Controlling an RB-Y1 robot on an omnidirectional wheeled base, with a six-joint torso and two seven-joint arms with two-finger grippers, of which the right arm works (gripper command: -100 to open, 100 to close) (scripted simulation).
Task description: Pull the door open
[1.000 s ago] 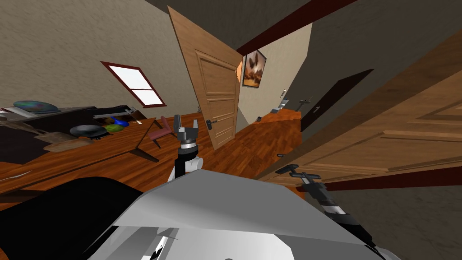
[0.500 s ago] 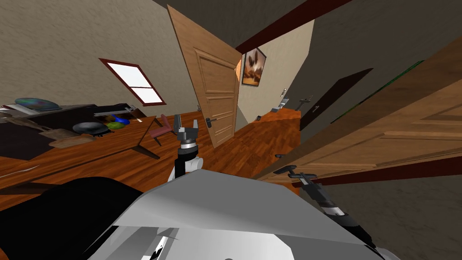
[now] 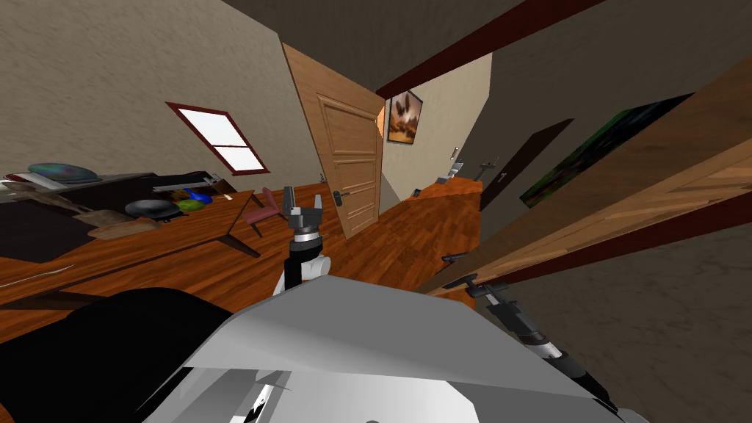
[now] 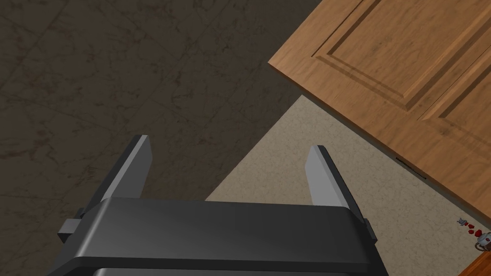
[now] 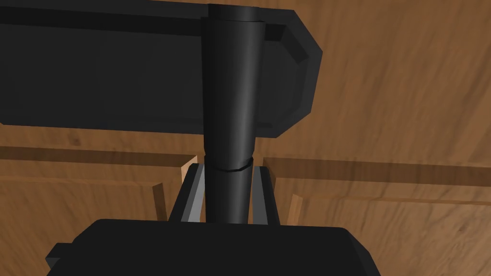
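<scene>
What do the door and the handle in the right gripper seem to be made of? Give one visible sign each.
The door looks like wood: matt brown, with grain streaks and panel mouldings. The handle is dark and smooth with a soft sheen; perhaps metal or plastic, I cannot tell which. The right gripper is shut on it.

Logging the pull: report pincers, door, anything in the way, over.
Right pincer shut on door handle. Left pincer open, raised, idle. Wooden door ajar. No obstruction seen at handle.
</scene>
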